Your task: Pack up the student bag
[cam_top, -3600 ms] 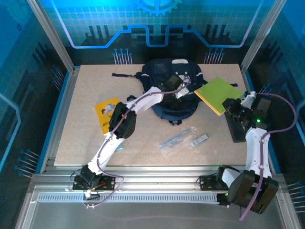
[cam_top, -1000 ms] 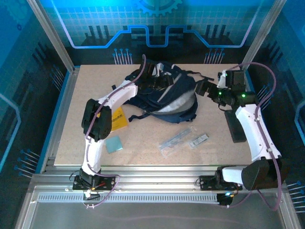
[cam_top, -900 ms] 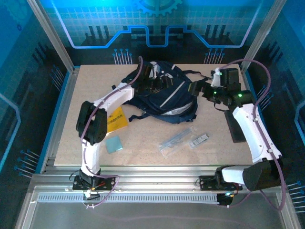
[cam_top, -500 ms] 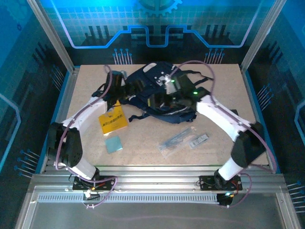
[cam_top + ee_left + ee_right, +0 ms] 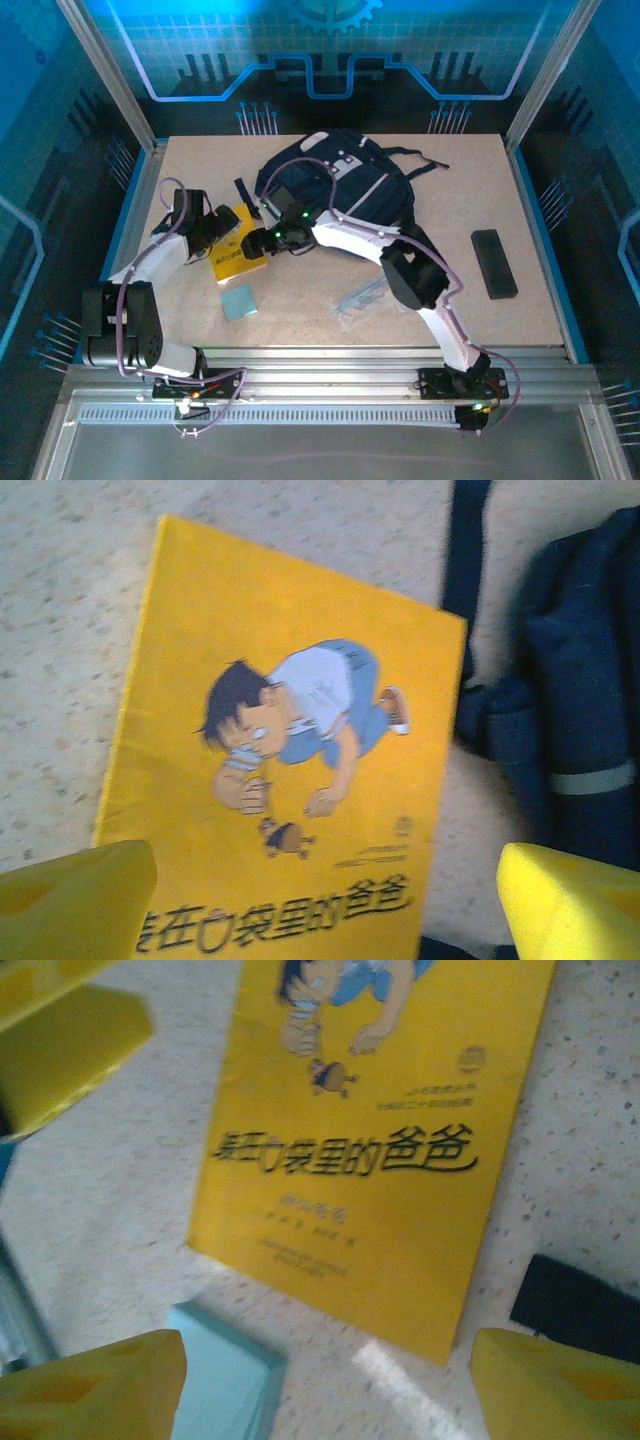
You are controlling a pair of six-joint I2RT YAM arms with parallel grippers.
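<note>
Navy student bag lies upper centre of the top view. 5 items lie unpacked: yellow book, blue pad, plastic packet, small white package, black case. Left gripper and right gripper hover over the book, fingers spread, empty.

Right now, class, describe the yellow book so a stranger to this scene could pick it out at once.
Find the big navy student bag at the back of the table. Just to its left lies a book, beside a small pale-blue pad. It alone is bright yellow, with a cartoon boy and black Chinese lettering on its cover.
</note>
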